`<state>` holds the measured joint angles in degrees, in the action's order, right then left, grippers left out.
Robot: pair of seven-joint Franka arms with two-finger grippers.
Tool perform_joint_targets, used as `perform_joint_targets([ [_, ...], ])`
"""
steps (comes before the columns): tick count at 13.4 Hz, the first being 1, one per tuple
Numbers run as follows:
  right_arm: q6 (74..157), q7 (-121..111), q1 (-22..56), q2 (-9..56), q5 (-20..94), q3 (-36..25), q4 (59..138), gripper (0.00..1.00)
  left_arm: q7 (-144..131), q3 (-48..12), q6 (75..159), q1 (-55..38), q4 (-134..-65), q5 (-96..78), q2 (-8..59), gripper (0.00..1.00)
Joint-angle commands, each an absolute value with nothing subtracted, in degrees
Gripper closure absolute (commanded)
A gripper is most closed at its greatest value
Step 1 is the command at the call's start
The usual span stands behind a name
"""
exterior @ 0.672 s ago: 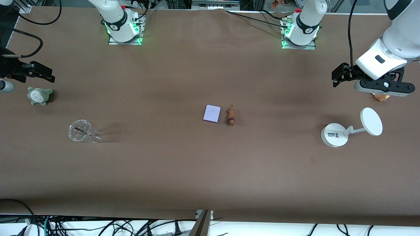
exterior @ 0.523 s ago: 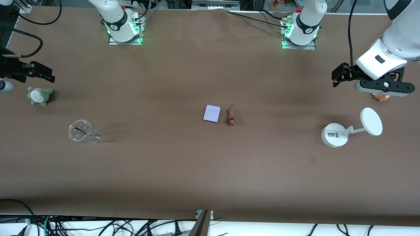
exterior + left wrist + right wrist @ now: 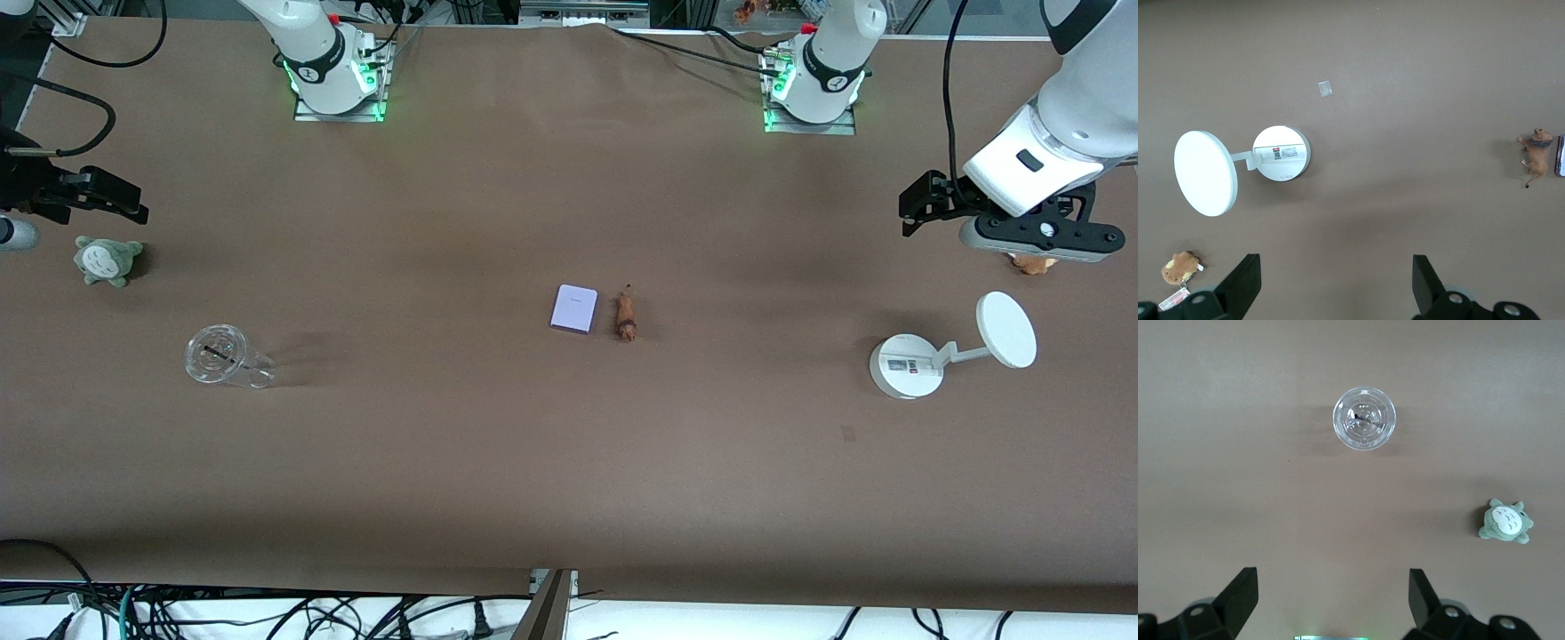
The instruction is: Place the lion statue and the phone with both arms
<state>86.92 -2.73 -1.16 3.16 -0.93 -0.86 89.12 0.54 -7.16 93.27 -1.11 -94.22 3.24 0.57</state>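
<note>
The phone (image 3: pixel 573 308), a flat pale lavender rectangle, lies at the middle of the table. Beside it, toward the left arm's end, lies the small orange-brown lion statue (image 3: pixel 626 318). The left wrist view also catches the lion statue (image 3: pixel 1537 148) and a sliver of the phone (image 3: pixel 1561 155) at its border. My left gripper (image 3: pixel 920 203) hangs open and empty at the left arm's end of the table; its fingers (image 3: pixel 1245 280) stand wide apart over bare cloth. My right gripper (image 3: pixel 111 197) hangs open and empty at the right arm's end, over bare table in its wrist view (image 3: pixel 1331 587).
A white round-based stand (image 3: pixel 905 366) with a disc (image 3: pixel 1006 330) and a brown plush (image 3: pixel 1031 263) sit under and near the left gripper. A grey-green plush (image 3: pixel 107 260) and a clear cup (image 3: pixel 218 356) sit near the right gripper.
</note>
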Motion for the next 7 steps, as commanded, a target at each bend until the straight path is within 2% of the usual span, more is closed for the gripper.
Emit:
perform_joint_targets([
  [1,85.78,-3.43,-1.58,3.6,-1.41,-0.62,87.63,0.0,0.62,-8.17,90.62,-2.11,-91.93,2.72,2.2,0.0],
  [7,86.04,-3.6,-1.58,3.78,-1.41,-0.62,87.63,0.0,-0.17,-11.16,89.82,-4.47,-92.11,1.67,5.97,0.0],
])
